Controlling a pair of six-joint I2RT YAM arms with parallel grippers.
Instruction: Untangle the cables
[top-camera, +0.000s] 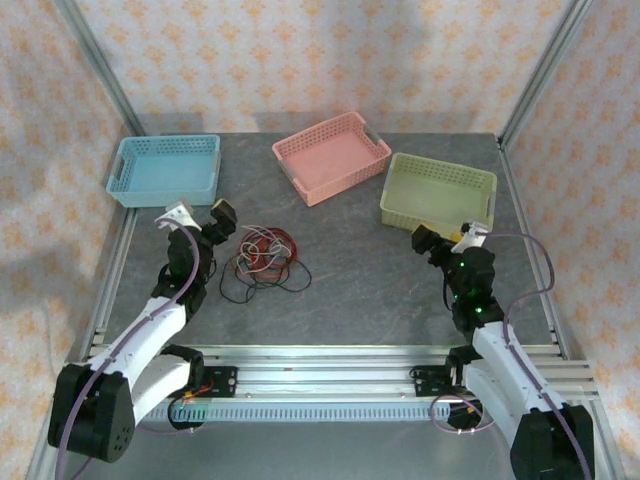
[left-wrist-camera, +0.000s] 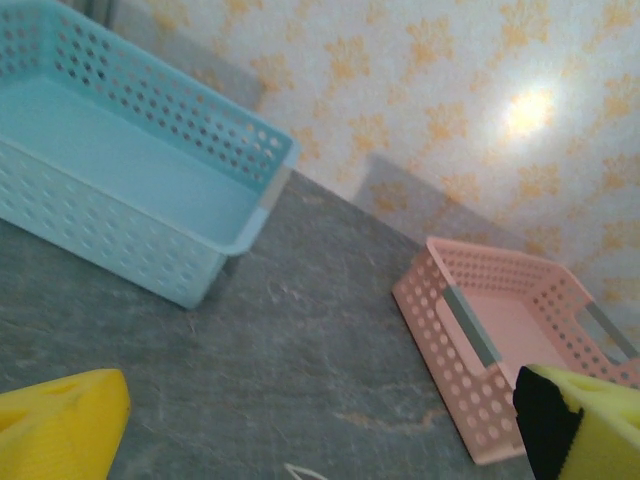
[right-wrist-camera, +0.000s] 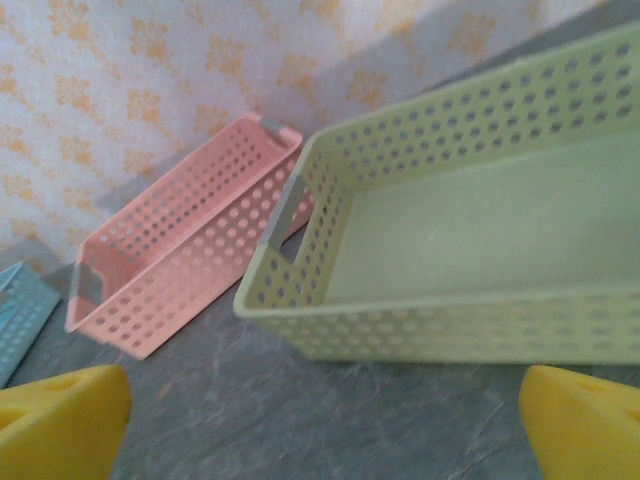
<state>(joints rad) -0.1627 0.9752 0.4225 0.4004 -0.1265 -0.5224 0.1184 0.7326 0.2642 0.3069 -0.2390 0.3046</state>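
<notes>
- Nearest, the left arm (top-camera: 150, 320) and right arm (top-camera: 495, 350) rise from the worktop (top-camera: 380, 290) edge, elbows bent, poised rather than working.
- Left claw (top-camera: 203, 215) is spread wide and empty just beside the cables (top-camera: 265, 258), likely lined up for a first pick.
- Right claw (top-camera: 448, 236) is spread too, holding nothing, well apart from them, near the green basket (top-camera: 430, 212).
- Cables lie in one knotted heap, with no strand separated yet.
- Blue basket (top-camera: 160, 195) and pink basket (top-camera: 350, 180) wait at the far side, probably for sorted strands.

Bright, even light from above leaves only soft shadows on the desk (top-camera: 380, 290). A round glare spot blooms on the far wall (left-wrist-camera: 530, 110). Both wrist pictures blur at the near edge.
</notes>
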